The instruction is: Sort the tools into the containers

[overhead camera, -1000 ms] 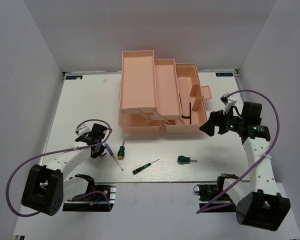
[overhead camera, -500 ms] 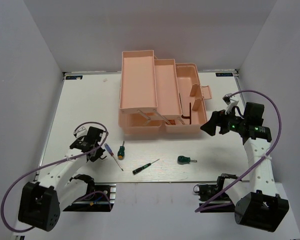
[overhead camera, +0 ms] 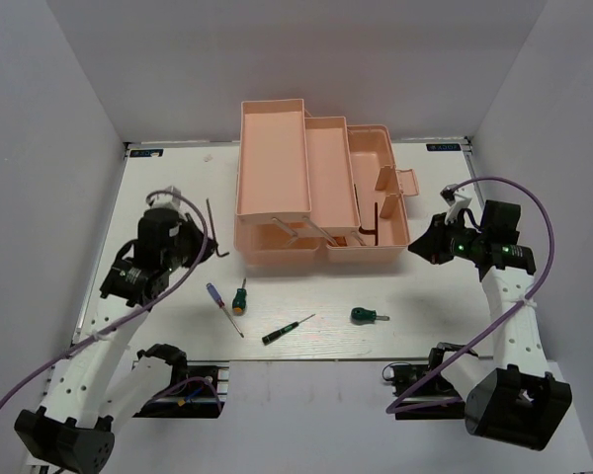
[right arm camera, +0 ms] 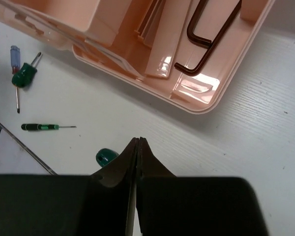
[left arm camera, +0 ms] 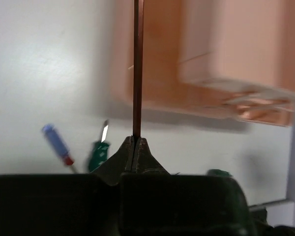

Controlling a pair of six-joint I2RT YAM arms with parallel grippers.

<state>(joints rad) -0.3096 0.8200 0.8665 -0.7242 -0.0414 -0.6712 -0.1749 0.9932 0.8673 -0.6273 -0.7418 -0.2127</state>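
A dark L-shaped hex key (left arm camera: 137, 73) is standing upright in the left gripper (left arm camera: 136, 141), whose fingertips are pressing together on its lower end. In the top view the key is hanging just beside the left wall of the salmon-pink toolbox (overhead camera: 273, 158), apparently lifted off the table (overhead camera: 158, 188), though the height is hard to judge. The toolbox is sitting open at the far middle of the table, its trays fanned out. Two more hex keys (right arm camera: 215, 45) are lying in its right-hand bottom compartment.

Four screwdrivers are lying on the table in front of the box. The blue-handled one (overhead camera: 215, 295) and the green-orange one (overhead camera: 240, 297) are resting side by side. The thin black-green one (overhead camera: 283, 331) is to their right, and the stubby green one (overhead camera: 368, 316) is farther right, apart.

The right gripper (right arm camera: 137, 141) is hovering near the box's right front corner with its fingers pressed together on nothing. Small blue labels (overhead camera: 143, 151) are sitting at the table's far corners, too small to read.
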